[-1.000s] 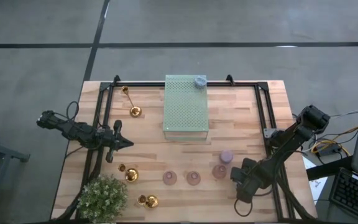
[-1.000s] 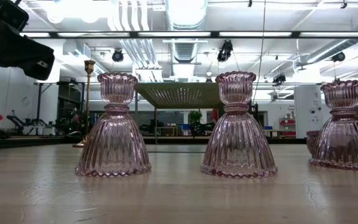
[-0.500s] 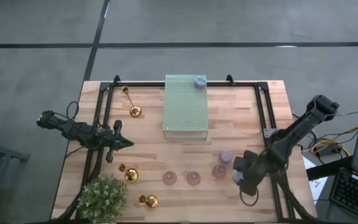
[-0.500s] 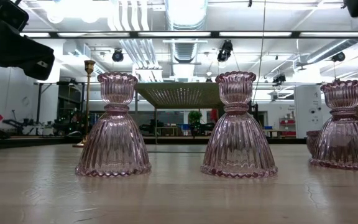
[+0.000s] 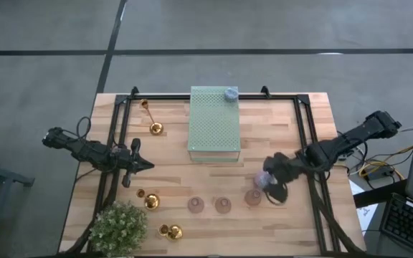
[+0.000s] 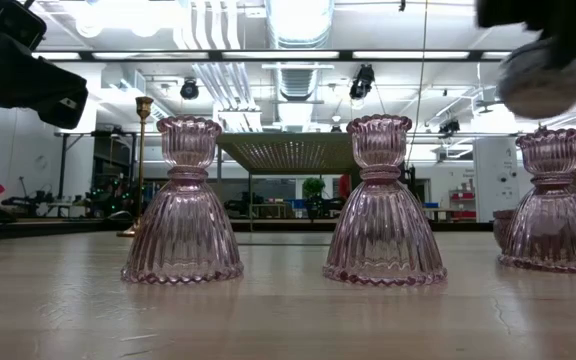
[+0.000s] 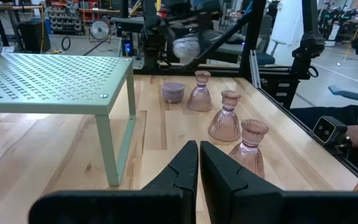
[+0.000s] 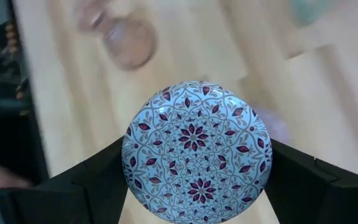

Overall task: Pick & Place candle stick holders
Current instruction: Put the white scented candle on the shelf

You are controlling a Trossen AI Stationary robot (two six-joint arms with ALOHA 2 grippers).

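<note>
Right now the right end effector (image 5: 269, 180) hangs over the desk (image 5: 278, 136) with a squat pale blue tin (image 8: 196, 151) clamped between its two dark fingers (image 8: 98, 180). The wrist view shows the tin's patterned round face filling the gap, a finger pressed to each side. From above, this tin sits off the wood, just beside the rightmost pink glass holder (image 5: 253, 197) and over the spot where a lavender holder (image 7: 173, 92) stands on the desk. The low view catches it as a blurred round shape hanging above that pink holder's rim.

Three pink glass holders stand upright in a row near the front edge: rightmost, middle (image 5: 223, 205) and left (image 5: 196, 205). A second patterned tin (image 5: 231, 94) rests on the far corner of the pale green perforated block (image 5: 214, 123).

Over on the left, the left end effector (image 5: 136, 164) waits above the desk with fingers (image 7: 182, 168) pressed together, gripping nothing. Gold holders lie near it: one (image 5: 153, 122) toward the back, two (image 5: 149, 200) (image 5: 171, 231) by the potted plant (image 5: 119, 226).
</note>
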